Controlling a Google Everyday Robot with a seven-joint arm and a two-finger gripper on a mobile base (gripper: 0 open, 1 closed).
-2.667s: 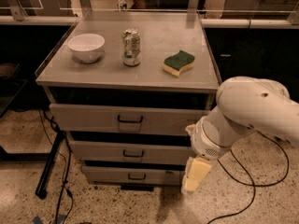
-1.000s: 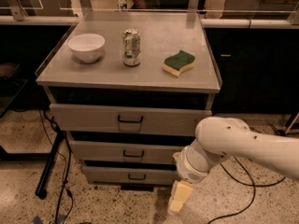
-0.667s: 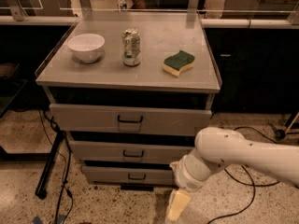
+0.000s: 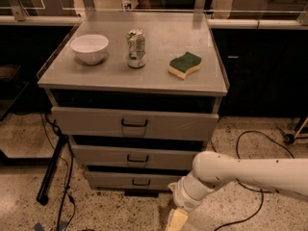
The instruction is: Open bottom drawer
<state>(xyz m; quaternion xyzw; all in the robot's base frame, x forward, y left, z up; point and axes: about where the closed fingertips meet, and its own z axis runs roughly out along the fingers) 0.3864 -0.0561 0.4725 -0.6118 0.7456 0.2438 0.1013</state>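
The bottom drawer (image 4: 120, 180) is the lowest and narrowest grey front of the cabinet, with a small black pull handle (image 4: 141, 182). It sits pushed in, about flush with the fronts above. My white arm (image 4: 240, 174) reaches in from the right, low in front of the cabinet. My gripper (image 4: 176, 221) hangs at the frame's lower edge, below and to the right of the drawer handle, pointing down toward the floor. Its cream-coloured fingertips are cut off by the frame edge.
On the cabinet top (image 4: 110, 76) stand a white bowl (image 4: 89, 47), a drink can (image 4: 136, 48) and a green-and-yellow sponge (image 4: 185, 64). Two wider drawers (image 4: 134, 124) sit above the bottom one. Black cables (image 4: 250, 143) and a black stand leg (image 4: 50, 170) lie on the speckled floor.
My arm has dropped and swung left, carrying the gripper from beside the middle drawer down to floor level, near the bottom drawer's right end. The drawers have not moved.
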